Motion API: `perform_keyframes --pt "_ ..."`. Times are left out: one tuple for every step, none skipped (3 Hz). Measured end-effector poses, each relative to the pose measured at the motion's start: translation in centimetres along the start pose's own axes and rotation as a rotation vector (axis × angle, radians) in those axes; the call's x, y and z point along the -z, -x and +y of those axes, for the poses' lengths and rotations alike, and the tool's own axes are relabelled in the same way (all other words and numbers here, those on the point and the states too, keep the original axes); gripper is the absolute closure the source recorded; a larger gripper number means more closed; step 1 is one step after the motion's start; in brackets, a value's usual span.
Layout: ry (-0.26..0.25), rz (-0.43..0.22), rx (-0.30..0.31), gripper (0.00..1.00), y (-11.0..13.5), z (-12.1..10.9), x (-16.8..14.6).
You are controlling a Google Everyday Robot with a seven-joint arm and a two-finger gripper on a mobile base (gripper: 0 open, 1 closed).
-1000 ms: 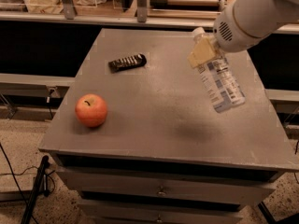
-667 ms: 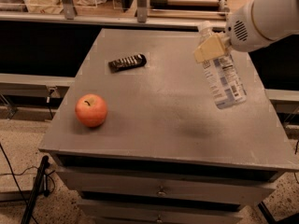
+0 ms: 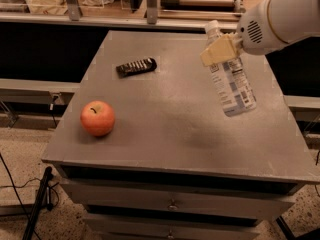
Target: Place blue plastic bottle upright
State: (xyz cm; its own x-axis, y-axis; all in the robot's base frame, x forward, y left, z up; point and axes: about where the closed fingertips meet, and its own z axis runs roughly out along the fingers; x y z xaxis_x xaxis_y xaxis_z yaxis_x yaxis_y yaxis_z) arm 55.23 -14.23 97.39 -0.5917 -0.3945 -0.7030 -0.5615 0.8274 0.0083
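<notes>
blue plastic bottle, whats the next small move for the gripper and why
Probably rotate the wrist so the base points straight down, before lowering. The gripper is clamped near the neck of the blue plastic bottle, which hangs tilted, cap up and base toward the near right, apparently above the table's right side, apart from the apple.

I've got one cam only, set high in front of the table [image 3: 175, 114], looking down and fwd across the top, mid range. Gripper [image 3: 216, 51] sits upper right in frame, clamped on the blue plastic bottle [image 3: 232, 86]. Apple [image 3: 97, 118] lies well left of it, nearer the cam.
</notes>
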Motion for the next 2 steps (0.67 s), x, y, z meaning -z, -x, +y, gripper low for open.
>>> perform_keyframes --pt "-0.008 -0.017 0.005 1.0 0.2 -0.2 -0.5" --pt "-0.007 -0.072 0.014 1.0 -0.9 0.4 -0.4"
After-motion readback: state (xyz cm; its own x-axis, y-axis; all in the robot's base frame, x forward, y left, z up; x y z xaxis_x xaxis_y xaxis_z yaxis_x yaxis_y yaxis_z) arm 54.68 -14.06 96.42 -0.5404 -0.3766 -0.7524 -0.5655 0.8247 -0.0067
